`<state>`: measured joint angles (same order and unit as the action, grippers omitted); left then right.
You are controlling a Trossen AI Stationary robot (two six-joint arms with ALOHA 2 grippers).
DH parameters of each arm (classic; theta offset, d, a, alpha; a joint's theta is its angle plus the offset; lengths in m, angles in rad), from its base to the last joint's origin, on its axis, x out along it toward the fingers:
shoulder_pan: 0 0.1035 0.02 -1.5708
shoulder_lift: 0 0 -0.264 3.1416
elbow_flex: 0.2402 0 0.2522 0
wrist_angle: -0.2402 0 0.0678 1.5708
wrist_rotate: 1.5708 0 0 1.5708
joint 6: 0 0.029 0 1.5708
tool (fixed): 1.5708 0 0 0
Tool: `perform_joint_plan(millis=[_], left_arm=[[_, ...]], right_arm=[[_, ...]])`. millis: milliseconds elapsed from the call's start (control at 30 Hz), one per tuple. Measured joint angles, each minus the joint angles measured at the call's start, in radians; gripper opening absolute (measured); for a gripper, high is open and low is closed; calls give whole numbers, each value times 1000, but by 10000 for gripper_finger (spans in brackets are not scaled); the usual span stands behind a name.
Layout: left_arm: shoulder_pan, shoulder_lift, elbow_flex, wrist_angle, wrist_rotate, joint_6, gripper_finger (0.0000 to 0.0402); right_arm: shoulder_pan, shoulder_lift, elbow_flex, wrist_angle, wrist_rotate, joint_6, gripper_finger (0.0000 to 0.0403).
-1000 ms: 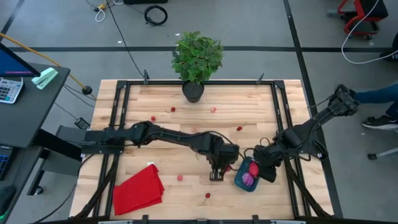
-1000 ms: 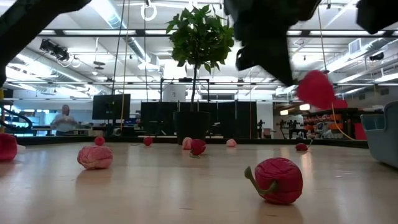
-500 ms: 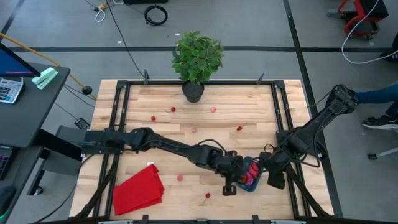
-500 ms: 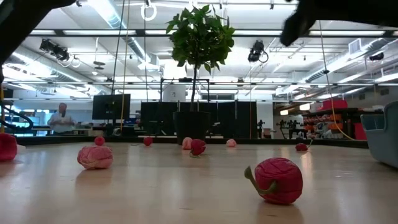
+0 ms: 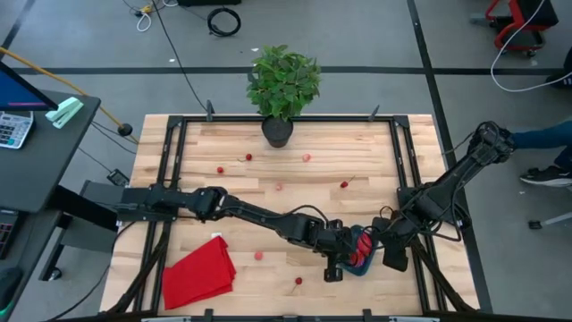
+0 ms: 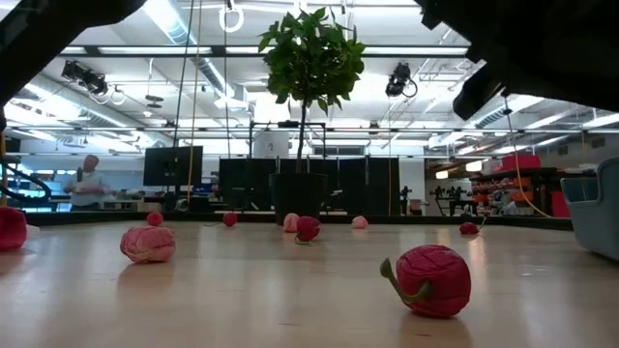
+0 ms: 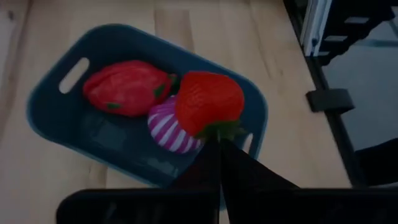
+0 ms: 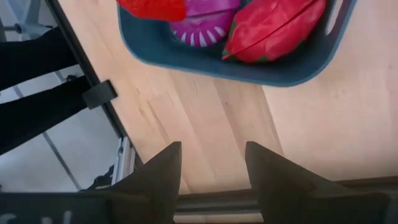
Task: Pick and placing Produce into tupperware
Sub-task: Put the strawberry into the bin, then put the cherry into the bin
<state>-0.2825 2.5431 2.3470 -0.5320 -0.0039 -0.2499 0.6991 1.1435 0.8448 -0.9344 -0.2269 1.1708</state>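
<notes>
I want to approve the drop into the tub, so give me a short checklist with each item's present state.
1. Left hand shut on the red strawberry by its green leaf cap: ok.
2. Strawberry above the shallow teal-blue plastic tub: ok.
3. Space in the tub beside the purple-and-white striped round piece and the red pointed fruit: ok.
4. Right hand open, off the tub, over bare wooden table: ok.
5. All produce collected: not ok, a red stemmed piece lies loose on the table.

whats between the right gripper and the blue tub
Nothing: in the right wrist view only bare wooden table lies between the open right gripper and the blue tub, which holds a red piece and the striped piece.
</notes>
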Motion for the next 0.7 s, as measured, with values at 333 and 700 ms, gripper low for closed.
perform_joint_plan(millis=[333, 700], left_arm=[[11, 0, 0, -14, 12, 10, 13], [71, 11, 0, -15, 12, -26, 25]], right_arm=[[0, 0, 0, 0, 17, -2, 187], [0, 0, 0, -1, 63, -1, 187]])
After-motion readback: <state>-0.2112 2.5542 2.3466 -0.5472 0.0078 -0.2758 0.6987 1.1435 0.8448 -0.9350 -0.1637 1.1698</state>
